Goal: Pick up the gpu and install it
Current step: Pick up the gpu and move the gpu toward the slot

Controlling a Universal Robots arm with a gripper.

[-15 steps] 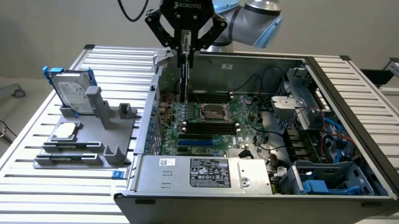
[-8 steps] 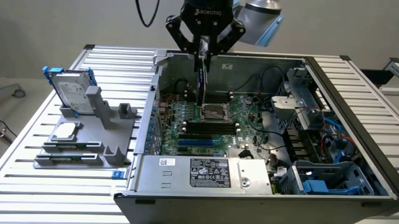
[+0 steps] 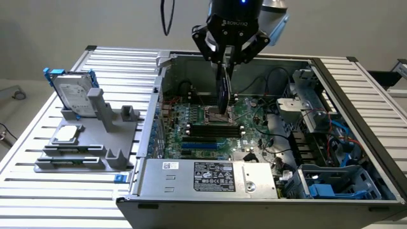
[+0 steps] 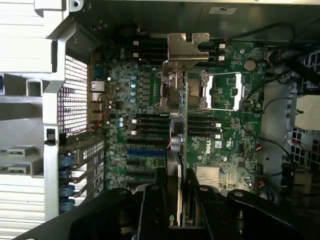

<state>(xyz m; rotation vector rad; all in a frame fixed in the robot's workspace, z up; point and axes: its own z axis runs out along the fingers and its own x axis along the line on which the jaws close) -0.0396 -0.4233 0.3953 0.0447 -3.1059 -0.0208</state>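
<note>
Inside the open computer case (image 3: pixel 157 102), the step calls for an upright card, square to the motherboard (image 3: pixel 190 117); I judge that lining its lower edge with a slot before any push matters most. The gpu (image 3: pixel 222 93) hangs edge-down over the board, unseated, clamped in the gripper (image 3: pixel 229 61). The exterior view gives its height; the wrist view gives its edge and silver bracket (image 4: pixel 188 47) against the slots.

Robotics lab / test bench: slatted alu-profile table (image 3: pixel 114 59) w/ an opened PC case (image 3: pixel 210 210), motherboard (image 3: pixel 254 138) exposed. Grey fixture block (image 3: pixel 83 157) racks spare parts, incl. a hard drive (image 3: pixel 73 93) stood on edge. Industrial gripper (image 3: pixel 226 63) overhead, plain grey wall (image 3: pixel 76 24) behind.
</note>
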